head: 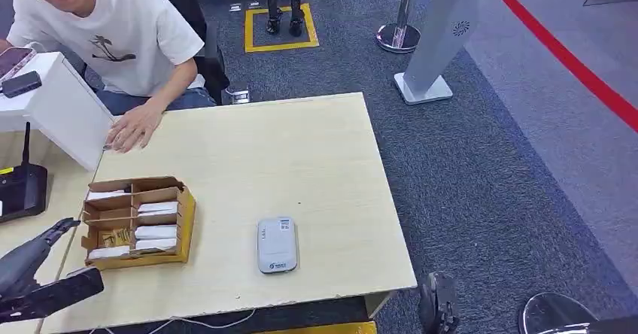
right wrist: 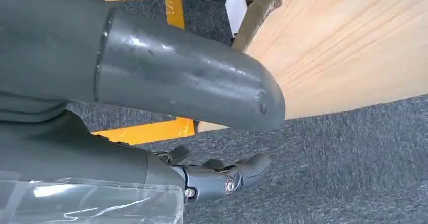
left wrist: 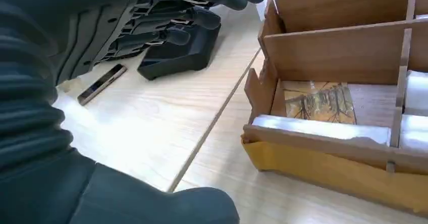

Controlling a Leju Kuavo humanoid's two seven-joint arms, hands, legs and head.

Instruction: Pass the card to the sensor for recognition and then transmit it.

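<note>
The robot's left hand point(head: 34, 262) hangs low at the near-left edge of the pale wooden table point(head: 248, 146), its dark fingers point(left wrist: 202, 17) stretched out and apart, thumb held wide of them, holding nothing. Just beyond the fingertips, to their right, sits the brown wooden divided card tray with a yellow base point(head: 184, 232). White cards point(head: 156, 232) lie in most of its compartments, and in the wrist view one compartment close to the hand holds a card printed with a brownish tree picture point(left wrist: 319, 100); none of them touches the hand. Farther to the right of the hand, well apart from the tray, the small light-grey rounded card sensor point(head: 277, 244) lies flat on the table. Ahead of the hand on the left stands a black desktop device point(head: 21, 189), and in the wrist view a thin dark strip point(left wrist: 101, 84) lies on the table beside it.

The right hand point(right wrist: 222, 176) hangs below the table's edge over the grey carpet point(right wrist: 353, 173), its fingers loosely bent with nothing in them, the thumb lying apart from them.

Across the table from the left hand, a person in a white T-shirt point(head: 124, 37) rests a hand point(head: 134, 129) on the tabletop beside a white box point(head: 64, 108).
</note>
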